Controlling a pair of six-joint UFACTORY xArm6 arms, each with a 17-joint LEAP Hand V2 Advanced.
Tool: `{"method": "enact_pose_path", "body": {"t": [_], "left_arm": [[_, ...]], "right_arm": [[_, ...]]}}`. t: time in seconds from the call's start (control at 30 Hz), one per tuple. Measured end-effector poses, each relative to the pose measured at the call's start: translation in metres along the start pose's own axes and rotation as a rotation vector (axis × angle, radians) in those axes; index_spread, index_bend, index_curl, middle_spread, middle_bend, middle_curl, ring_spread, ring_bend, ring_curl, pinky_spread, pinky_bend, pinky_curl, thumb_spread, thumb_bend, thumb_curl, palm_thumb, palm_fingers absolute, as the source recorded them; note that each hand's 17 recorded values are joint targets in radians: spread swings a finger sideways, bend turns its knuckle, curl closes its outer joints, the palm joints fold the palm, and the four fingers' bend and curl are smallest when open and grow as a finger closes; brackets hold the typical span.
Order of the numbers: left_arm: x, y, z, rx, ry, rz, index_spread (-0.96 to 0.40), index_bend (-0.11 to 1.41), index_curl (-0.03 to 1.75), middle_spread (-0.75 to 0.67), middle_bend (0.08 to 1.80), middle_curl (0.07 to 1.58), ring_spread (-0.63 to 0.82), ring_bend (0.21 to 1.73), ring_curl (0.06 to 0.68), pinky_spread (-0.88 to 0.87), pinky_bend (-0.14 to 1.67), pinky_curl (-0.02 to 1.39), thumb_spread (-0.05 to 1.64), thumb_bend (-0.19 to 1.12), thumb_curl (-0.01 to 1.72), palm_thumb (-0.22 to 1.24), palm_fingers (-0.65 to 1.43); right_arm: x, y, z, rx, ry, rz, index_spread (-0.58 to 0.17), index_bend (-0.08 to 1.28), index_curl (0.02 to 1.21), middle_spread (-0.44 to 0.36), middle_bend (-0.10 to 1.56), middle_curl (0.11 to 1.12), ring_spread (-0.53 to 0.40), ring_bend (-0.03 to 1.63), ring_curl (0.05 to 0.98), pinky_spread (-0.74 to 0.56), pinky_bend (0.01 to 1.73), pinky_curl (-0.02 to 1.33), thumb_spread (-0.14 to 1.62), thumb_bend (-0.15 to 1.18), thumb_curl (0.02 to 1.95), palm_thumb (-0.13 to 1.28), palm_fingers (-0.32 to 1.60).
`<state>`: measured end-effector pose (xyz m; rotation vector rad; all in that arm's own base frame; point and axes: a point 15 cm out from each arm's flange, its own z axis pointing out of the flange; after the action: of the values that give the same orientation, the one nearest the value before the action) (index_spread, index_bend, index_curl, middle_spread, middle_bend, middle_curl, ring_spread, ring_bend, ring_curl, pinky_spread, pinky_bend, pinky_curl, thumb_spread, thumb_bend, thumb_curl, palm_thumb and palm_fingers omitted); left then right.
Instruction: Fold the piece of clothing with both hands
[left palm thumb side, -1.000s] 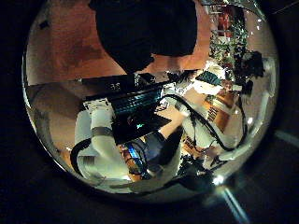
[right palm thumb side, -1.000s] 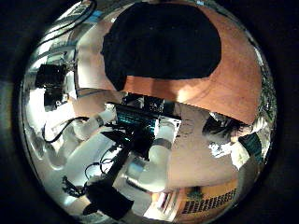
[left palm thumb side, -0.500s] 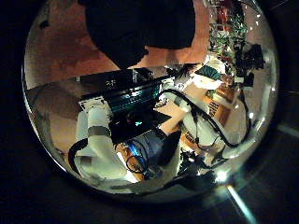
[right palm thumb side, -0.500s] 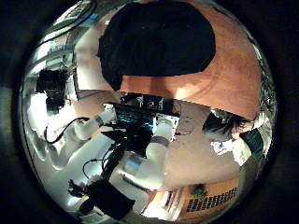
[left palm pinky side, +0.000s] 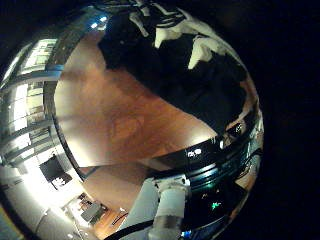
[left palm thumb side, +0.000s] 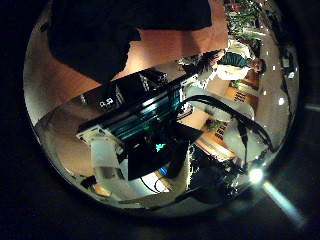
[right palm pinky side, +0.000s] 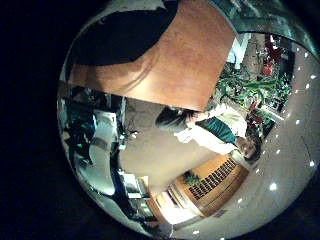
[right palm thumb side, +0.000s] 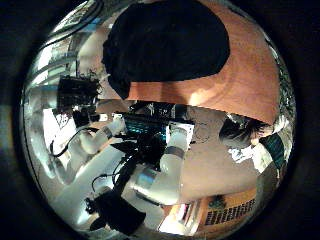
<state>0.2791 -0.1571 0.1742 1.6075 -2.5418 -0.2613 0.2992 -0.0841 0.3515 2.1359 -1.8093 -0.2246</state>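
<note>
Fingers (left palm pinky side: 203, 47) of the left hand (left palm pinky side: 185, 30) are seen in its little finger side palm view, reaching in over the piece of clothing (left palm pinky side: 175, 75). Whether they are straight or curled, and whether they touch the cloth, cannot be told. The fingers of the right hand are not shown by either of its palm views, so their state cannot be told.

Table (right palm thumb side: 250, 75): a bare wooden top is recorded in all four views. Its near edge runs along the side where the robot is mounted.

Piece of clothing (right palm thumb side: 165, 42): it is laid out flat on the table as one broad patch with a rounded outline, not bunched. In the right thumb side palm view it is seen whole, with open tabletop beside it, and one of its sides comes close to the table edge nearest the robot. In the left thumb side palm view (left palm thumb side: 95, 35) and the right little finger side palm view (right palm pinky side: 120, 38) only part of it is seen, cut off by the rim of the view. It takes up much of the left little finger side palm view, so the left palm is noted as close above it.

Arms (right palm thumb side: 160, 175): both are seen beyond the table edge in the right thumb side palm view, rising side by side from the mounting.
</note>
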Motion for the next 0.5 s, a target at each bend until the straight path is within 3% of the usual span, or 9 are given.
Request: {"method": "enact_pose_path", "body": {"t": [0.17, 0.37, 0.5], "left_arm": [[-0.002, -0.019, 0.026, 0.087, -0.042, -0.017, 0.1, 0.14, 0.27, 0.41, 0.19, 0.32, 0.5, 0.78, 0.205, 0.49, 0.51, 0.34, 0.95, -0.03, 0.29, 0.07, 0.01], [-0.003, -0.027, 0.052, 0.073, -0.073, -0.028, 0.12, 0.15, 0.26, 0.41, 0.21, 0.33, 0.49, 0.8, 0.208, 0.48, 0.54, 0.34, 0.94, -0.02, 0.3, 0.09, 0.06], [-0.003, -0.034, 0.058, 0.068, -0.074, -0.032, 0.13, 0.15, 0.26, 0.29, 0.37, 0.38, 0.39, 0.8, 0.202, 0.42, 0.49, 0.32, 0.96, -0.01, 0.31, 0.14, 0.2]], "right_arm": [[-0.002, 0.003, 0.002, -0.017, -0.005, 0.01, -0.348, 0.16, 0.27, 0.012, 0.23, 0.36, 0.16, 0.49, 0.234, 0.35, 0.54, 0.23, 1.16, -0.02, 0.22, 0.02, 0.12], [-0.004, 0.007, 0.003, -0.034, -0.009, 0.007, -0.347, 0.16, 0.28, 0.012, 0.23, 0.36, 0.161, 0.49, 0.237, 0.35, 0.52, 0.24, 1.16, -0.02, 0.21, 0.02, 0.13], [-0.004, 0.007, 0.003, -0.033, -0.008, 0.007, -0.347, 0.16, 0.28, 0.012, 0.23, 0.36, 0.162, 0.48, 0.238, 0.35, 0.51, 0.24, 1.17, -0.02, 0.21, 0.02, 0.13]]}}
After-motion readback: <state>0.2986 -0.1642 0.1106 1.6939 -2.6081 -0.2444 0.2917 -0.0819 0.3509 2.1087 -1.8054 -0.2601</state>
